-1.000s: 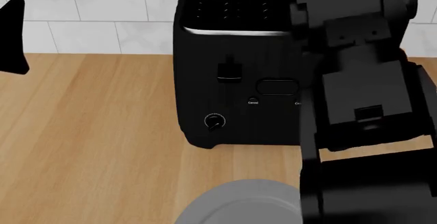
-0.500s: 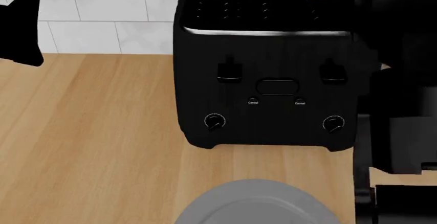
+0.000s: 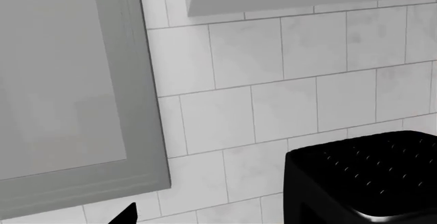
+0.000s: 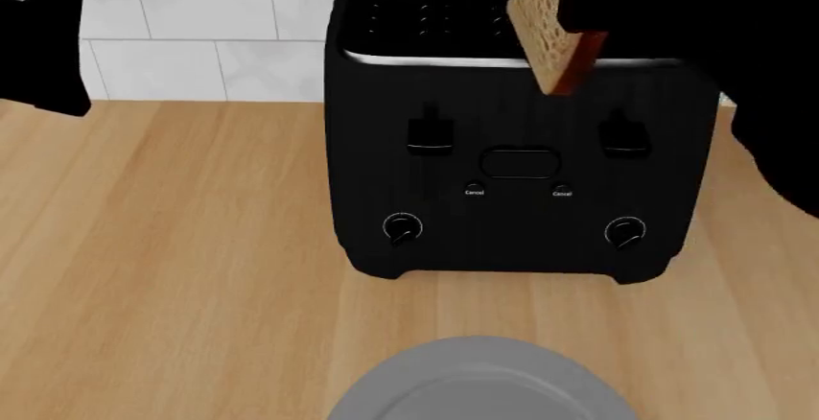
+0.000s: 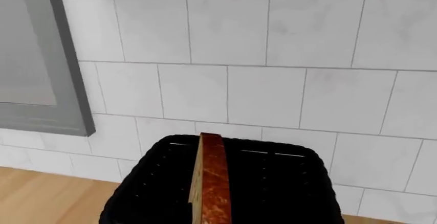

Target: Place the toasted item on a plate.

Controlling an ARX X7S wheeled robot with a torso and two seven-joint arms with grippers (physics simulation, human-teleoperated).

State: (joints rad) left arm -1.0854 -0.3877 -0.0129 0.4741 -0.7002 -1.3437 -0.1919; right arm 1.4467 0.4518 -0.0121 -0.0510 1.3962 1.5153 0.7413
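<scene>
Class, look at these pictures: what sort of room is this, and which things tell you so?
Most likely a kitchen. A black toaster stands on a wooden counter against a white tiled wall, a slice of bread is lifted above it, and a grey plate sits in front.

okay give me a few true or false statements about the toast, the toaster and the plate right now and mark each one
1. The slice of bread is lifted above the black toaster. True.
2. The grey plate already has the bread on it. False: the plate is bare, and the bread is up over the toaster.
3. The plate sits on the wooden counter in front of the toaster. True.
4. The toaster is white. False: it is black.
5. The wall behind the toaster is white tile. True.
</scene>
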